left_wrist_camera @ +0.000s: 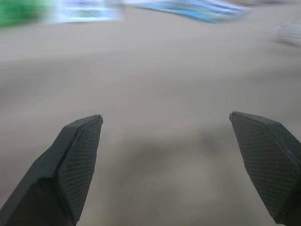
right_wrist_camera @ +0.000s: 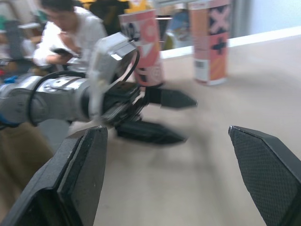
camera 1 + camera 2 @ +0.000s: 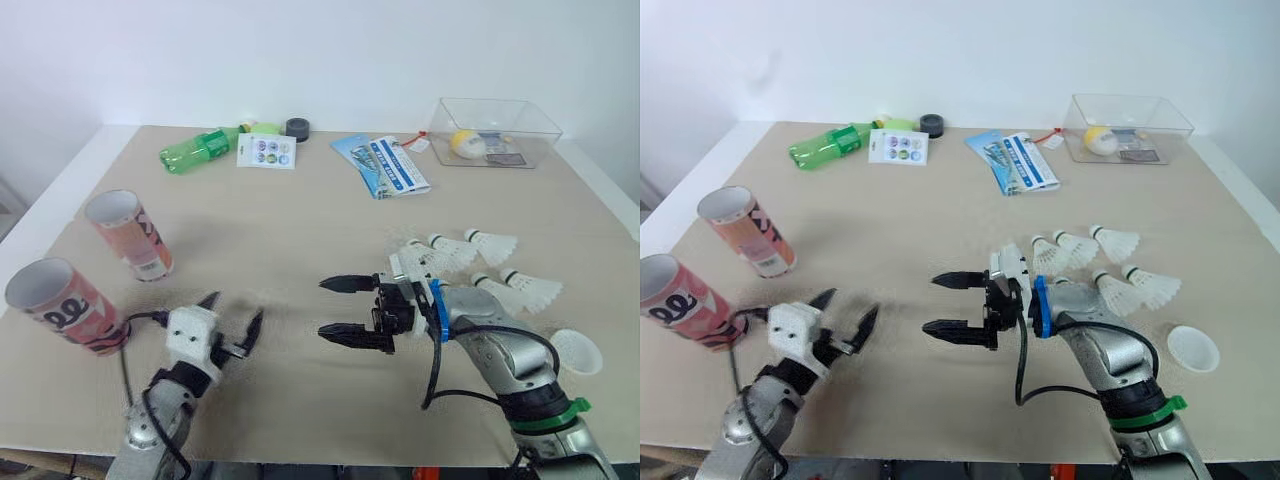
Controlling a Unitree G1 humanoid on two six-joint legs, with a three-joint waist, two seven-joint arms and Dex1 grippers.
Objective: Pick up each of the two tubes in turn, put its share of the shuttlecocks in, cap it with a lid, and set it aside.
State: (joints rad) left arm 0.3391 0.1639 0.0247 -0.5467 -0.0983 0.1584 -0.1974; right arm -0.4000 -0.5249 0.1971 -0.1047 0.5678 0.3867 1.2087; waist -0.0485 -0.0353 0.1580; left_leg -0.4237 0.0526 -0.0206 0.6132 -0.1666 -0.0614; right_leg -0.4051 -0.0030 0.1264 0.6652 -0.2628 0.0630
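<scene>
Two pink tubes stand at the table's left with open tops: one [image 3: 130, 235] farther back, one [image 3: 65, 305] at the left edge. Several white shuttlecocks [image 3: 470, 258] lie in a cluster on the right, and a white lid [image 3: 577, 352] rests near the front right. My left gripper [image 3: 236, 308] hovers open and empty over the table, just right of the nearer tube. My right gripper [image 3: 322, 307] is open and empty too, pointing left, with the shuttlecocks behind its wrist. The right wrist view shows the left gripper [image 2: 164, 117] and both tubes [image 2: 210, 40] ahead of my open right fingers.
Along the back lie a green bottle [image 3: 200, 148], a sticker card [image 3: 267, 151], a black roll [image 3: 297, 128] and blue leaflets [image 3: 385, 163]. A clear plastic box [image 3: 495, 130] holding a yellow ball stands back right. A seated person [image 2: 70, 33] is beyond the table.
</scene>
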